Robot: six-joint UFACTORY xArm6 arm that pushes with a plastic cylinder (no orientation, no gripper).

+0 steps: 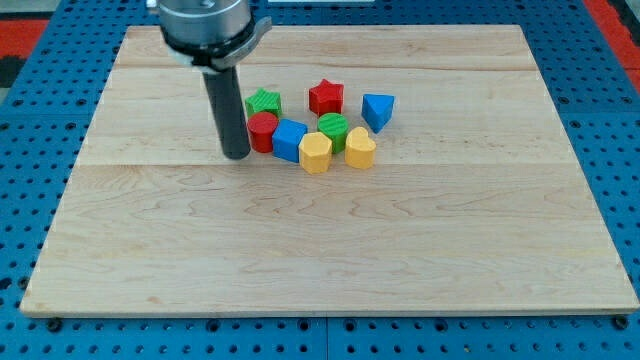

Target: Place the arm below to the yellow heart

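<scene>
The yellow heart (360,149) lies at the right end of a cluster of blocks near the board's middle. My tip (236,155) rests on the wooden board (320,250) at the cluster's left side, next to the red cylinder (262,131). The tip is well to the left of the yellow heart, about level with it. The rod rises to the arm's head at the view's top.
The cluster also holds a green star (264,102), a red star (326,97), a blue triangle (377,110), a green cylinder (333,129), a blue cube (289,140) and a yellow hexagon (315,153). A blue pegboard surrounds the board.
</scene>
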